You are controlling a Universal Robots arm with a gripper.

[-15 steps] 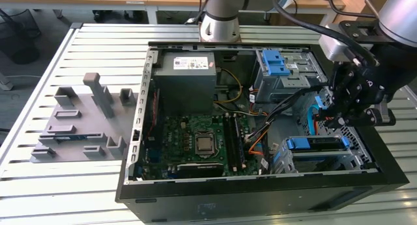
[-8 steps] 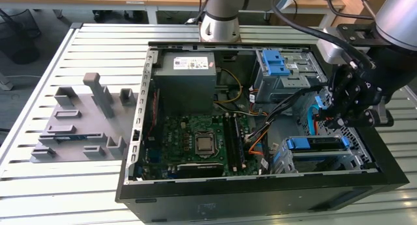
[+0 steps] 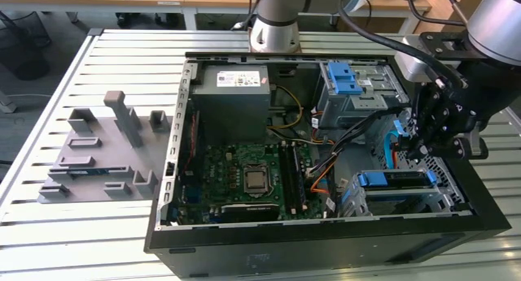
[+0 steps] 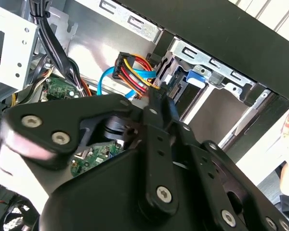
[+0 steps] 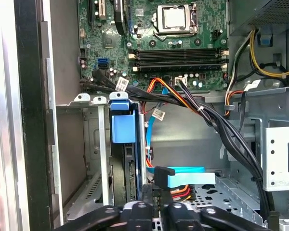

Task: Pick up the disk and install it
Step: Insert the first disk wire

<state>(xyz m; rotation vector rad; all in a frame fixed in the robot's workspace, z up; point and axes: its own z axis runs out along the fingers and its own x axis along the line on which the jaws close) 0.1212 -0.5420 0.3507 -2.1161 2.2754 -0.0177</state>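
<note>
Disk [image 3: 396, 180] sits edge-up in the drive cage [image 3: 440, 199] at the case's front corner. Gripper [image 3: 421, 148] hangs beside it, fingers closing near a cable connector; disk's long axis runs along the bay.

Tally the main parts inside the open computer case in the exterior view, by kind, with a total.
Grey metal box: 1
Green circuit board: 1
Drive cages with blue plastic tabs: 2
Total: 4
</note>
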